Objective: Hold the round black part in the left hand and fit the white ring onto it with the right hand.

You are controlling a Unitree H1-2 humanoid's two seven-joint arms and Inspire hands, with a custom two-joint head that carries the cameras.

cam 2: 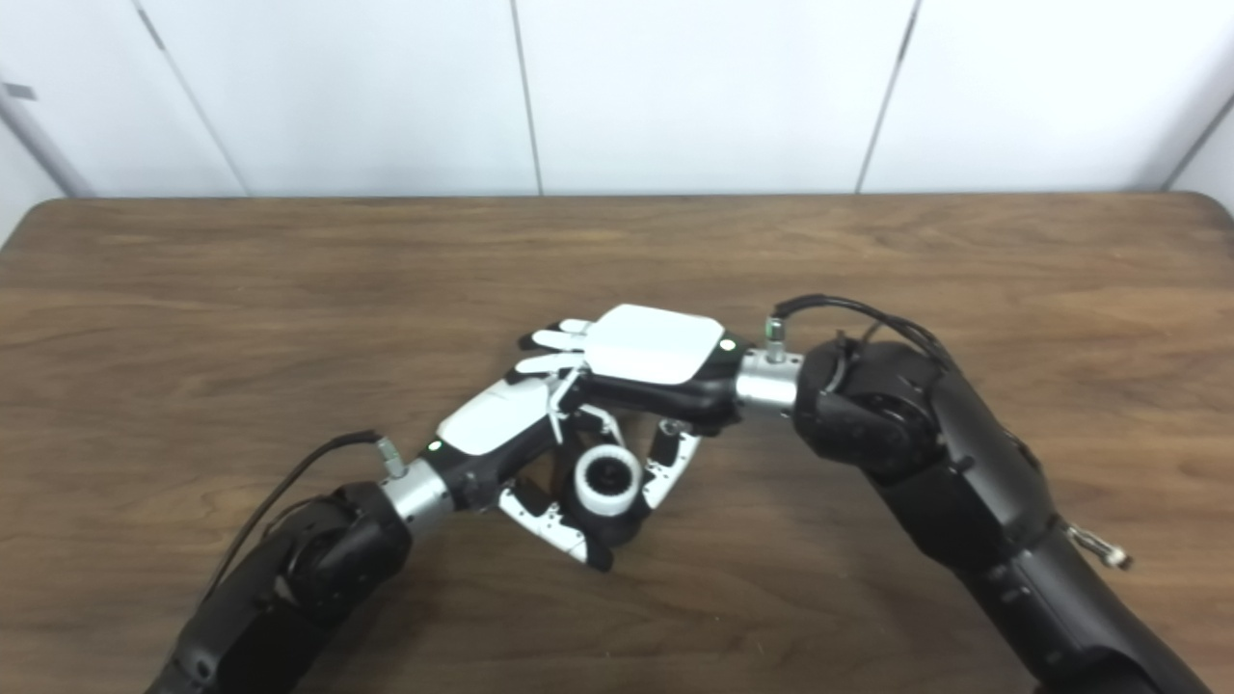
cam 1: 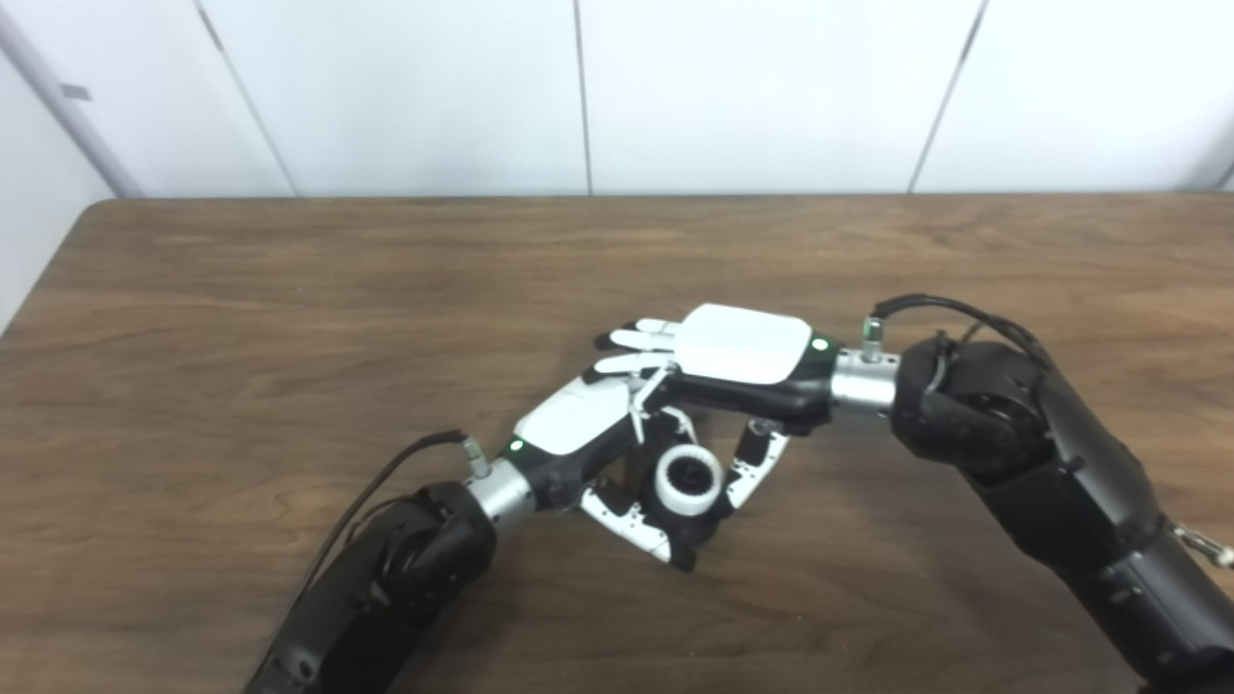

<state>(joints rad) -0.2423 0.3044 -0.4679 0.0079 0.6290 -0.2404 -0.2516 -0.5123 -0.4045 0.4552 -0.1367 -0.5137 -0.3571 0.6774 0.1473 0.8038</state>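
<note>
Left hand gripped the round black part, white ring seated on it; right hand open beside the ring above the table.

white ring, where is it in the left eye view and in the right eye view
Left eye view: white ring just right of centre, low, between the two hands.
Right eye view: white ring almost dead centre, low, again between the hands.
Shared landmark: the white back plate of the right hand, up and to the right of the ring in both.
</note>
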